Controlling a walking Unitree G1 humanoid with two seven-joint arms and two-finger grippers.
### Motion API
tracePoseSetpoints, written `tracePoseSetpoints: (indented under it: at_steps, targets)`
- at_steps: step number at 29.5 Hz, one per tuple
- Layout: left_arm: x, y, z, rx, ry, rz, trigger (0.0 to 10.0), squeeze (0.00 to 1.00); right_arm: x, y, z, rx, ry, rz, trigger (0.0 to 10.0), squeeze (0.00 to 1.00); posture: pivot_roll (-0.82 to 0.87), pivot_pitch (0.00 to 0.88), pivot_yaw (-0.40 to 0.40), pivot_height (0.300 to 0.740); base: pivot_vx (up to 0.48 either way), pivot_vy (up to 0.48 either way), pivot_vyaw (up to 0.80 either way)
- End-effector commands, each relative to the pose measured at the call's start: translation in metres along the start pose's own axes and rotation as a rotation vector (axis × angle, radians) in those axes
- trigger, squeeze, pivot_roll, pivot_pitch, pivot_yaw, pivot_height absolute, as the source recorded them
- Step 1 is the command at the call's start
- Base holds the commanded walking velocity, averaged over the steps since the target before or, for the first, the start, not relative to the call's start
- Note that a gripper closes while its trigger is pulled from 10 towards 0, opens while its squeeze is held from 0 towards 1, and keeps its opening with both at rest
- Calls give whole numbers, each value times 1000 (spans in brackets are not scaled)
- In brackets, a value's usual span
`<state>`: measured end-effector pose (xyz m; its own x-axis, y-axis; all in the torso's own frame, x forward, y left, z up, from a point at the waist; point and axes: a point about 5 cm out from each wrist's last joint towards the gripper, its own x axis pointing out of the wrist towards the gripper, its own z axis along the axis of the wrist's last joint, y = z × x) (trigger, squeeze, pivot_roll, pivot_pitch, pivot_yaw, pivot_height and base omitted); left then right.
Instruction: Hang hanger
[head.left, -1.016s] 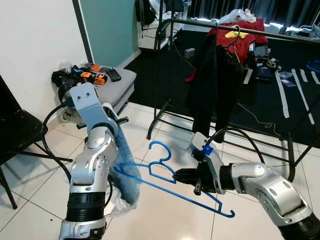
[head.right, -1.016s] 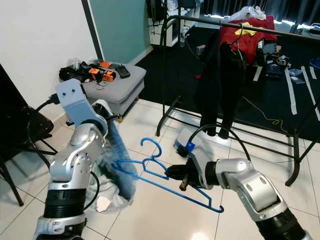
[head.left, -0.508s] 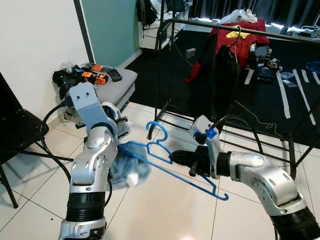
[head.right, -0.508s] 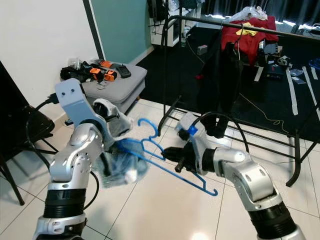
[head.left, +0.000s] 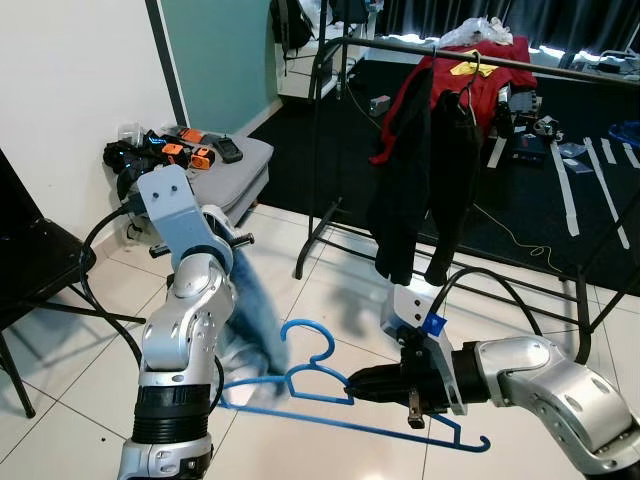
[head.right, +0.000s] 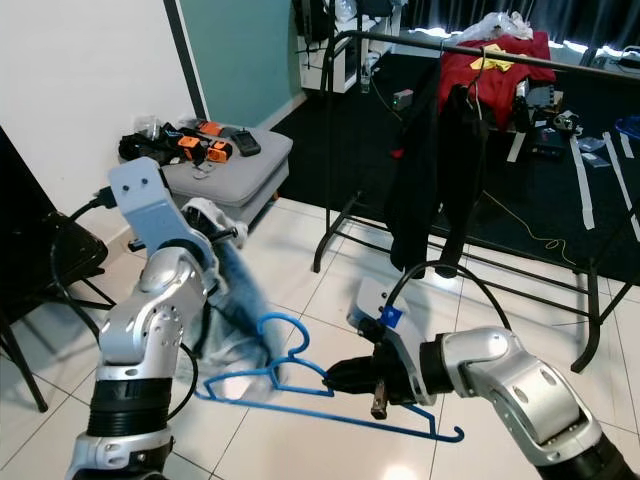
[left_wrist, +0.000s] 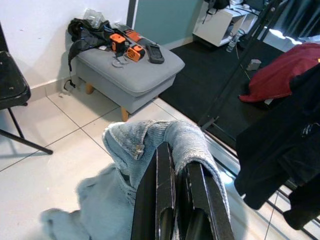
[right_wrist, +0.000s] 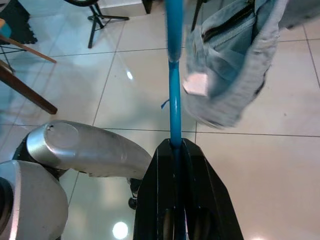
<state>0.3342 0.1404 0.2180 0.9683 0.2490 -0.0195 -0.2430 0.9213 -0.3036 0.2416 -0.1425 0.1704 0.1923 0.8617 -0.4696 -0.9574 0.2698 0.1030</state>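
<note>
One blue hanger (head.left: 330, 385), low over the tiled floor (head.left: 330, 290), one shoulder pinched in the right gripper (right_wrist: 175, 150), fingers clamped shut on it; one pale denim garment (left_wrist: 150, 150) draped over the left gripper (left_wrist: 172, 165), its fingers closed on the cloth. Left arm bent upright, right forearm reaching across level toward the left. Beyond: one black clothes rail (head.left: 400, 45) with dark and red clothes, one grey footstool (head.left: 235, 165) with tools on it by the wall.

White tiled floor (head.left: 330, 300); grey ottoman (head.left: 235, 170)

Blue hanger (head.left: 330, 385) held low, hook up.
</note>
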Motion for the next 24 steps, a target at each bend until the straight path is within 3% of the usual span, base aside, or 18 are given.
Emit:
tracePoseSetpoints:
  at_steps: [1, 4, 12, 22, 24]
  targets:
    - [-1, 1, 1, -1, -15, 7, 10000, 0, 1, -5, 13, -23, -79, -39, 10000, 0, -75, 54, 44, 740, 0, 0, 0]
    - [-1, 1, 2, -1, -16, 4, 10000, 0, -5, -27, 30, -28, -190, -188, 10000, 0, -74, 54, 46, 740, 0, 0, 0]
    - [0, 2, 2, 0, -18, 5, 10000, 0, -15, -47, 44, -48, -271, -350, 10000, 0, -74, 53, 45, 740, 0, 0, 0]
    - [0, 0, 0, 1, -14, -8, 10000, 0, -20, -43, 47, -50, -295, -316, 10000, 0, -79, 55, 44, 740, 0, 0, 0]
    - [-1, 0, 0, 2, -15, -9, 10000, 0, -24, -34, 34, -68, -206, -254, 10000, 0, -78, 55, 42, 740, 0, 0, 0]
